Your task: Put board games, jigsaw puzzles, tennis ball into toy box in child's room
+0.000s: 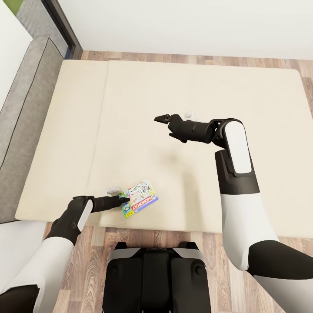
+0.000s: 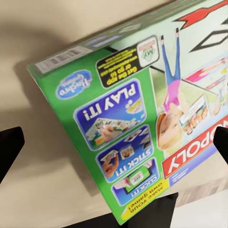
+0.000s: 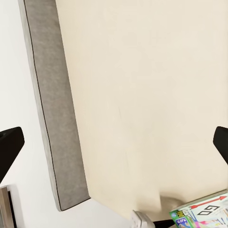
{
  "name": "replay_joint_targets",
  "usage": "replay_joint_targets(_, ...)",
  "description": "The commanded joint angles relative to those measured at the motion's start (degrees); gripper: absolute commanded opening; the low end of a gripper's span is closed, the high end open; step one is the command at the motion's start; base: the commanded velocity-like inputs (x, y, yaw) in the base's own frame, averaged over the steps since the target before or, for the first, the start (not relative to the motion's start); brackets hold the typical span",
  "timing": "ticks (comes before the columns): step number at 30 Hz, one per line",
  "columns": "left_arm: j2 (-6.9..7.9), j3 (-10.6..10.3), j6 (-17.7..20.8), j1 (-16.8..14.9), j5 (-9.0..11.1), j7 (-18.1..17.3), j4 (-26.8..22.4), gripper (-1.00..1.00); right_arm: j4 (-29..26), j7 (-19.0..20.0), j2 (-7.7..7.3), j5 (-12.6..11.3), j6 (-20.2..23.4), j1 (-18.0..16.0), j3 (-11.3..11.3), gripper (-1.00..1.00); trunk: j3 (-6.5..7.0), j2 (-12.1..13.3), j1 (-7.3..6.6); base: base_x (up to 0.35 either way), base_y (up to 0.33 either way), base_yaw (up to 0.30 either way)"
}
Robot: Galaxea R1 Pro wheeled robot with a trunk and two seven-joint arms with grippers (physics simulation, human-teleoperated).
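Left end effector [image 1: 124, 201]: low over the bed's near edge, tips at the left side of the board game; fingers spread wide apart, grasping nothing.
Left end effector, wrist view: dark fingers [image 2: 9, 149] at both frame edges with the game box between them and running on past the right one, only the left one clear of it.
Board game [image 1: 139, 198]: white-green Monopoly box with red logo, flat on the mattress near its front edge, turned at a slant; green side panel with "Play it!" and "Stick it!" print faces the left wrist camera [image 2: 142, 123].
Same game, right wrist view: one corner at the frame edge [image 3: 204, 213].
Small white object [image 1: 114, 190]: just beside the game's left corner, part of the left end effector.
Right end effector [image 1: 161, 118]: raised above the middle of the bed, well apart from the game; fingers released, holding nothing.
Bed [image 1: 195, 87]: plain beige mattress, grey frame edge along its left side [image 3: 47, 109].
Floor [image 1: 95, 252]: wood planks in front of the bed.
Robot base [image 1: 156, 278]: dark and white, just short of the bed's front edge.
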Motion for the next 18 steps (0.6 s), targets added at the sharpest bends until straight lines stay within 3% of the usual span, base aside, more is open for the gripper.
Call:
replay_joint_targets(1, 0.01, 0.0, 0.5, 0.0, 0.5, 0.1, 0.0, 1.00, 0.0, -0.6, 0.02, -0.5, 0.1, 0.0, 0.0, 1.00, -0.06, -0.1, 0.03, 0.000, 0.000, 0.000)
replay_joint_targets(12, -0.04, 0.0, 0.5, 0.0, 0.5, 0.1, 0.0, 1.00, 0.0, -0.6, 0.02, -0.5, 0.1, 0.0, 0.0, 1.00, -0.06, -0.1, 0.03, 0.000, -0.001, 0.000)
replay_joint_targets(18, -0.03, 0.0, 0.5, 0.0, 0.5, 0.0, 0.0, 1.00, 0.0, -0.6, 0.02, -0.5, 0.1, 0.0, 0.0, 1.00, -0.06, -0.1, 0.03, 0.000, -0.112, 0.000)
